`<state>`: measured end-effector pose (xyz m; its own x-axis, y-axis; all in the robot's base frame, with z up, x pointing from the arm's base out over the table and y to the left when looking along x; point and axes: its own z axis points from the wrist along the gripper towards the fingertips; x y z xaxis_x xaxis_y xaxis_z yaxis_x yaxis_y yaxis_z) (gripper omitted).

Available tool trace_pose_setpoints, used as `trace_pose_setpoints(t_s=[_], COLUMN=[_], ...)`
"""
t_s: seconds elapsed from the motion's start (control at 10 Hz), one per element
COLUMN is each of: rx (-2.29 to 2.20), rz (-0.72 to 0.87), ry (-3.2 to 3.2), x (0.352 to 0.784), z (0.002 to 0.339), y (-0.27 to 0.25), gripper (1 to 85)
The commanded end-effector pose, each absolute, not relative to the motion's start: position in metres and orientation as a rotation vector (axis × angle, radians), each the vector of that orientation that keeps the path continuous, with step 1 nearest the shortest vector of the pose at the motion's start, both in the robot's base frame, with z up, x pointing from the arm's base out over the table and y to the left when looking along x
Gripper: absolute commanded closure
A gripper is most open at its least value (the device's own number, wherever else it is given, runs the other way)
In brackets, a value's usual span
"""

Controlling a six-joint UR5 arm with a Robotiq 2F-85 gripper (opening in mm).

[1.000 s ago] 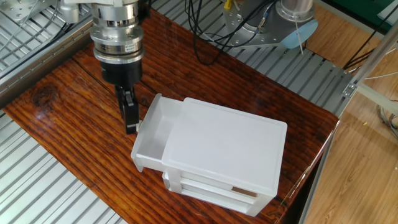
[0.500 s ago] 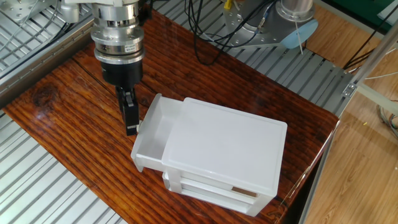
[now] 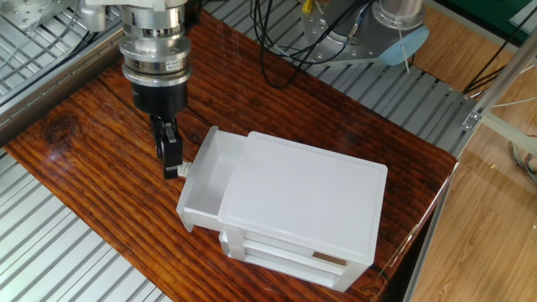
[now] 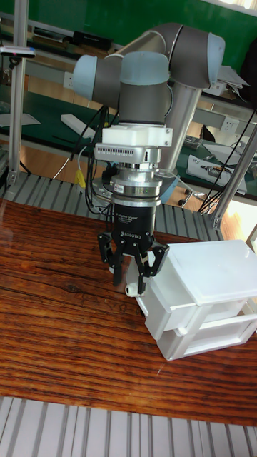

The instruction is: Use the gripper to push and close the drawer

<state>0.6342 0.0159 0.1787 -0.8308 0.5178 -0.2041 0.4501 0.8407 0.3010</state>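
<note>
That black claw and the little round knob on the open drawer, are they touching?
Cannot tell. In the fixed view the end effector sits right against the knob of the drawer; the tall fixed view shows them overlapping, so neither shows contact or gap plainly.

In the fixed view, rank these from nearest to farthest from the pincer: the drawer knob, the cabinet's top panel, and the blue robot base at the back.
1. Drawer knob: right beside the pincer tips, on the open drawer's front.
2. Cabinet top panel: to the right, past the open drawer.
3. Blue robot base: far off at the top right, beyond the wooden table.
</note>
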Motion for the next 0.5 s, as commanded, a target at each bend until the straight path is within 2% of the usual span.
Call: trace_pose_setpoints(t_s=[0.0, 0.2, 0.3, 0.4], rx=[0.697, 0.721, 0.754, 0.765], rz=[0.21, 0.194, 0.216, 0.246], ry=[2.857, 2.869, 2.872, 2.866], x=[0.606, 0.601, 0.601, 0.602], z=[0.211, 0.228, 0.228, 0.229], y=[-0.002, 0.001, 0.007, 0.012], gripper=[48.0, 59.0, 82.7, 84.7])
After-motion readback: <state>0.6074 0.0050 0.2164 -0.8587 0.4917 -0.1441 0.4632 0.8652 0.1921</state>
